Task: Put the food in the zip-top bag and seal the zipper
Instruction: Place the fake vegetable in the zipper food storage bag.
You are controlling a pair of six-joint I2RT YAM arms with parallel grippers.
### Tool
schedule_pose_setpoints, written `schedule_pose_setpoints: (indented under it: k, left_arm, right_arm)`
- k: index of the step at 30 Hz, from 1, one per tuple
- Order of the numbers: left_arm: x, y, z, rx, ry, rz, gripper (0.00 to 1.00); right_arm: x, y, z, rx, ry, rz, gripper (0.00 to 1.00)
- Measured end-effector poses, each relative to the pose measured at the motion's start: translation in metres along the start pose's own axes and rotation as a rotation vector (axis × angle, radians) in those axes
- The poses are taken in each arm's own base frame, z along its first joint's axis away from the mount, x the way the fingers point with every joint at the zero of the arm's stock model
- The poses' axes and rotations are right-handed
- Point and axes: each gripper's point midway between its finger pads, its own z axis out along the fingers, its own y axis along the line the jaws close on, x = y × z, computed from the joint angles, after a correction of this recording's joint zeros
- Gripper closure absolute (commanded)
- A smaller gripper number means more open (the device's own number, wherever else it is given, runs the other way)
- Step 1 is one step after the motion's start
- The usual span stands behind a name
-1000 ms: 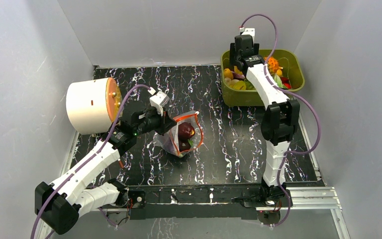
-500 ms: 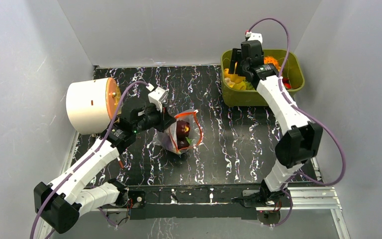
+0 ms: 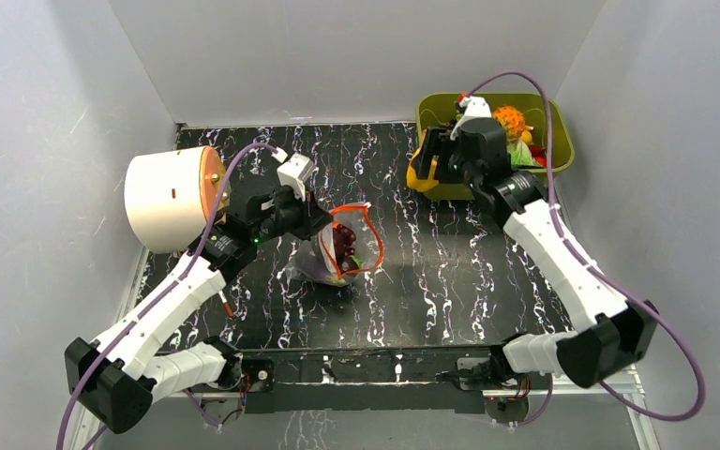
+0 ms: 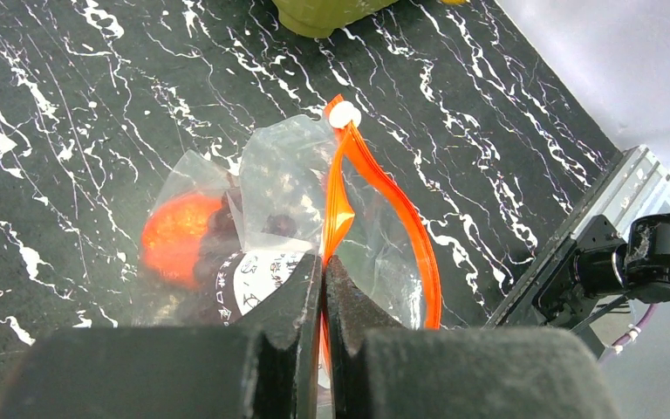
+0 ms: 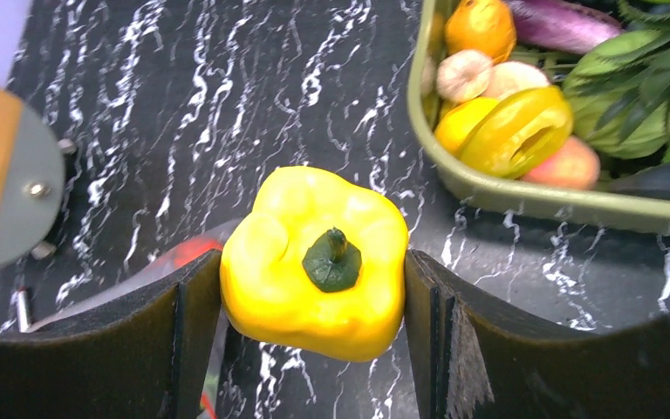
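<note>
The clear zip-top bag (image 3: pixel 345 253) lies mid-table with its mouth held open, the orange-red zipper (image 3: pixel 366 246) looping round it. Dark grapes and a maroon fruit (image 3: pixel 345 242) sit inside, and an orange-red piece (image 4: pixel 174 244) shows through the plastic. My left gripper (image 3: pixel 322 228) is shut on the bag's zipper edge (image 4: pixel 336 209) and holds it up. My right gripper (image 3: pixel 424 169) is shut on the yellow pepper (image 5: pixel 316 260) and holds it above the table, just left of the green bin (image 3: pixel 450 190). In the top view the pepper (image 3: pixel 420 174) shows at the bin's left front corner.
The olive-green bin (image 5: pixel 523 197) at the back right holds several more toy foods (image 5: pixel 510 131). A white cylinder with an orange face (image 3: pixel 171 199) stands at the back left. A metal rail (image 3: pixel 431 367) runs along the near edge.
My right gripper has lifted the yellow pepper out of the bin and swung left and forward over the table. My left gripper has raised the bag's mouth slightly.
</note>
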Motion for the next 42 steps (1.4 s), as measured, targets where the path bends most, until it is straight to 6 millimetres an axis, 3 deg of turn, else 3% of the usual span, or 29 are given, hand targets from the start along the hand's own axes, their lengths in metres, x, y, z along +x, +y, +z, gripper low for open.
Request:
schedule_pose_setpoints:
  k: [9, 22, 26, 31, 42]
  left_arm:
    - [-0.006, 0.003, 0.009, -0.025, 0.01, -0.046, 1.0]
    - [-0.006, 0.001, 0.012, -0.025, 0.01, -0.115, 1.0]
    - [-0.006, 0.0, 0.012, -0.023, 0.011, -0.125, 1.0]
    - [-0.006, -0.001, 0.012, -0.021, 0.011, -0.133, 1.0]
    - [-0.007, -0.003, 0.01, -0.011, 0.008, -0.143, 1.0]
  right_arm:
    - [0.026, 0.033, -0.039, -0.229, -0.063, 0.067, 0.62]
    - [0.075, 0.115, -0.06, -0.49, -0.015, 0.051, 0.62]
    - [0.081, 0.124, -0.059, -0.505, -0.028, 0.034, 0.62]
    - [0.103, 0.129, -0.047, -0.503, -0.012, -0.005, 0.62]
    - [0.131, 0.146, -0.03, -0.508, 0.014, -0.09, 0.54]
